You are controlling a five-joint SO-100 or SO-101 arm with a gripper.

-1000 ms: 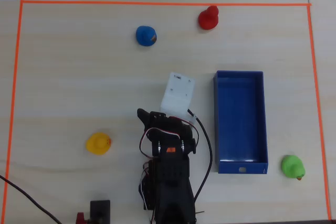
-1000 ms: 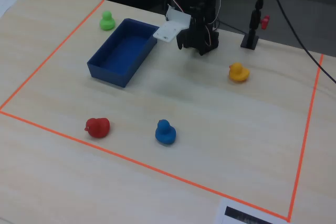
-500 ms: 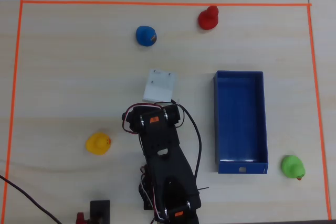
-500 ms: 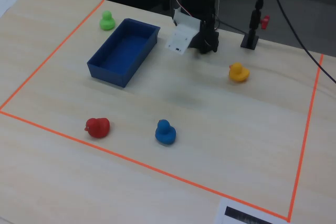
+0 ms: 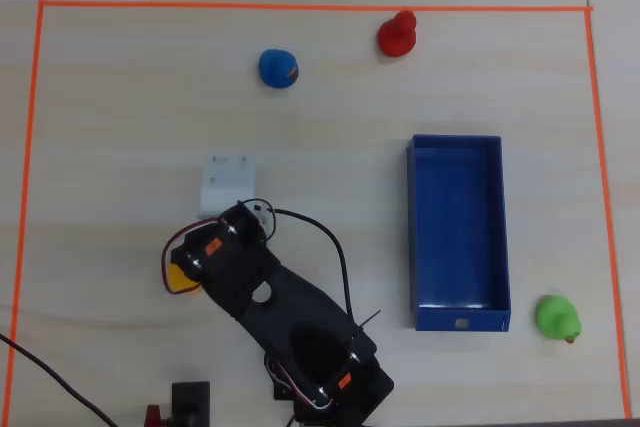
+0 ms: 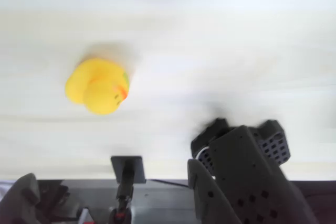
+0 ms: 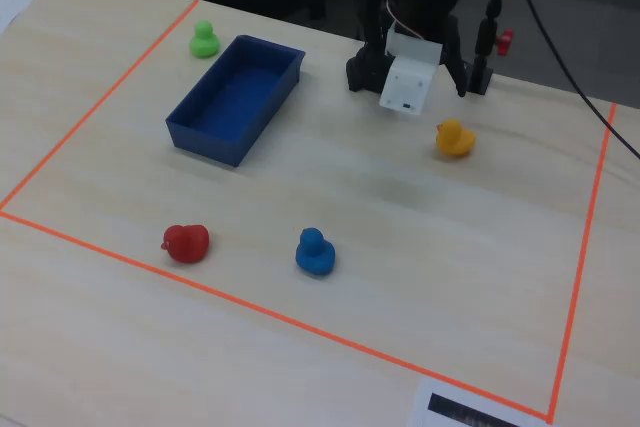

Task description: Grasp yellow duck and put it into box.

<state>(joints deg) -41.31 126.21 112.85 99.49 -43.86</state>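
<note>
The yellow duck [image 6: 98, 86] sits alone on the pale table, above and left of my jaws in the wrist view. My gripper [image 6: 118, 169] is open and empty: one finger [image 6: 26, 195] shows at the lower left and the other finger [image 6: 241, 177] at the lower right, far apart. In the overhead view the duck [image 5: 179, 276] peeks out at the left side of my arm [image 5: 250, 282], partly hidden by it. In the fixed view the duck [image 7: 454, 138] lies just right of the white wrist block [image 7: 408, 84]. The dark blue box [image 5: 458, 232] stands empty to the right of the arm.
A green duck [image 5: 557, 317] sits right of the box's near end. A blue duck [image 5: 278, 68] and a red duck [image 5: 397, 35] sit at the far side. Orange tape [image 5: 30, 147] frames the work area. A black stand [image 5: 190, 399] is near the arm's base.
</note>
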